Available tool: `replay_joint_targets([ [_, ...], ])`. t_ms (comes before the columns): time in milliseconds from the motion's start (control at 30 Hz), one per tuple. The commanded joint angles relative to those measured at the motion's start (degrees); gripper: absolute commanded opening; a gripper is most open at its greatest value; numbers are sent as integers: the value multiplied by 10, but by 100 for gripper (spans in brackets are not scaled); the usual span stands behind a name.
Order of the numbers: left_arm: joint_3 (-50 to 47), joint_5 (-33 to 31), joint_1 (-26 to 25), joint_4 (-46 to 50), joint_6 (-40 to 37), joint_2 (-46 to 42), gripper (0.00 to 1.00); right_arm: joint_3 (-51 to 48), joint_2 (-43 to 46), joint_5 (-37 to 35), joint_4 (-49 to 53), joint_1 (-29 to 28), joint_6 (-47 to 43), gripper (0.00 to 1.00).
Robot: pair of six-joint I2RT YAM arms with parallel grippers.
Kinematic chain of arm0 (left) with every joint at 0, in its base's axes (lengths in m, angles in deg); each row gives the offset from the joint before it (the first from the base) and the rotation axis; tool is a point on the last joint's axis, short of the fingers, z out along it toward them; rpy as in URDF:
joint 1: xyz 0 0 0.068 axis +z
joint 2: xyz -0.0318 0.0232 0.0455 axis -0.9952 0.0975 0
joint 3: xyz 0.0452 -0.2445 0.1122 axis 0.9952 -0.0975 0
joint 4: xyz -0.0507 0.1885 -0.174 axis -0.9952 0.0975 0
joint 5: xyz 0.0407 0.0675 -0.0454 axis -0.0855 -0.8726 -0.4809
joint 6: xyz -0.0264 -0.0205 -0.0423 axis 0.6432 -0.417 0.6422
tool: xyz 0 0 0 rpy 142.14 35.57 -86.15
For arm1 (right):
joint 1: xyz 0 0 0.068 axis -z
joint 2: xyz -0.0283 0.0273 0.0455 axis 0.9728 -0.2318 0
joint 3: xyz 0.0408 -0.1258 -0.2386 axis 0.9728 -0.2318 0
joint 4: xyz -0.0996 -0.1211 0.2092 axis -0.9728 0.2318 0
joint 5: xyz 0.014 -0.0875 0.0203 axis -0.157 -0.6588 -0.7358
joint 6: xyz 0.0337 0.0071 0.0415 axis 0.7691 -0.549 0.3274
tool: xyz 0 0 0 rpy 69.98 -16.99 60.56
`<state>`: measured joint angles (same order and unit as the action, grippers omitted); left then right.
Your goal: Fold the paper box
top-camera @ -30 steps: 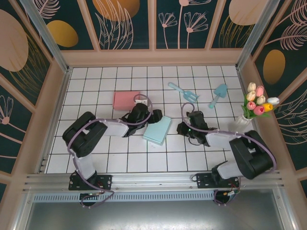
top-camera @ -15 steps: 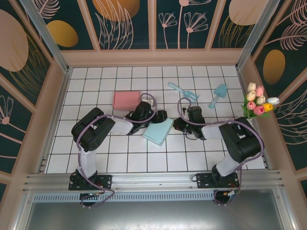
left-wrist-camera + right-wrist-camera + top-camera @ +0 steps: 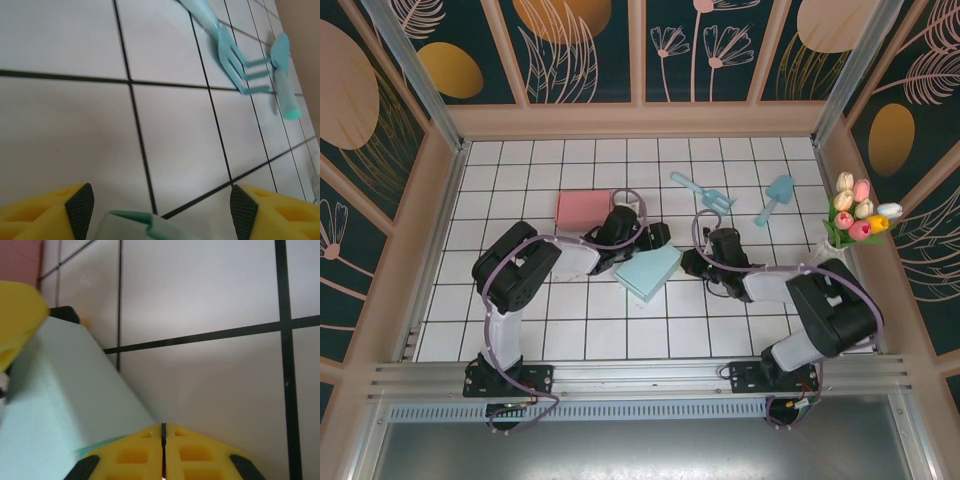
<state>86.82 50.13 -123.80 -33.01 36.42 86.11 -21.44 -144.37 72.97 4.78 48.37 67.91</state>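
Now the left gripper gapes wide over the paper box corner. The right gripper has its fingers pressed together beside it.

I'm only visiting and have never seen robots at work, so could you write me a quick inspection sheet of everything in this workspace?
Surface: white tiled table with black grid lines.
Job's things: mint paper box, lying between the two claws.
Clutter: pink box, teal toy rake, teal toy shovel, tulips in a vase.
Claws: left claw open, with a corner of the box between its fingers; right claw shut, right beside the box.
Cables: lavender cables looped along both arms.
Surroundings: floral wall panels in wooden frames on three sides.
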Motion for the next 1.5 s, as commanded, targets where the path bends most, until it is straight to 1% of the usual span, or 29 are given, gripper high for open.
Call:
replay_joint_targets([
  [0, -29, -65, 13, 37, -8, -76, 75, -15, 75, -47, 43, -3, -31, 33],
  [100, -86, -75, 13, 24, 9, -146, 76, -12, 144, -66, 89, -3, -59, 45],
  [167, -128, -83, 13, 18, 23, -193, 76, 6, 169, -75, 126, -3, -77, 49],
  [267, -215, -109, 8, -6, 55, -272, 76, 52, 172, -73, 172, -3, -111, 51],
  [400, -323, -153, -18, -17, 89, -382, 77, 111, 133, -59, 207, -4, -157, 54],
  [467, -360, -184, -44, -3, 101, -434, 78, 134, 106, -46, 212, -4, -175, 54],
  [567, -403, -235, -83, 31, 145, -499, 81, 155, 68, -27, 203, -4, -187, 54],
  [700, -438, -244, -98, 51, 226, -544, 82, 185, 9, -7, 201, -5, -197, 54],
  [833, -418, -239, -110, 92, 280, -546, 82, 209, -39, 11, 206, -9, -213, 53],
  [1000, -395, -231, -141, 67, 346, -496, 82, 225, -89, 20, 209, -17, -225, 53],
  [1167, -366, -225, -162, 22, 359, -416, 82, 239, -126, 23, 215, -23, -237, 52],
  [1467, -322, -207, -163, -45, 348, -307, 79, 227, -136, 36, 210, -24, -235, 51],
])
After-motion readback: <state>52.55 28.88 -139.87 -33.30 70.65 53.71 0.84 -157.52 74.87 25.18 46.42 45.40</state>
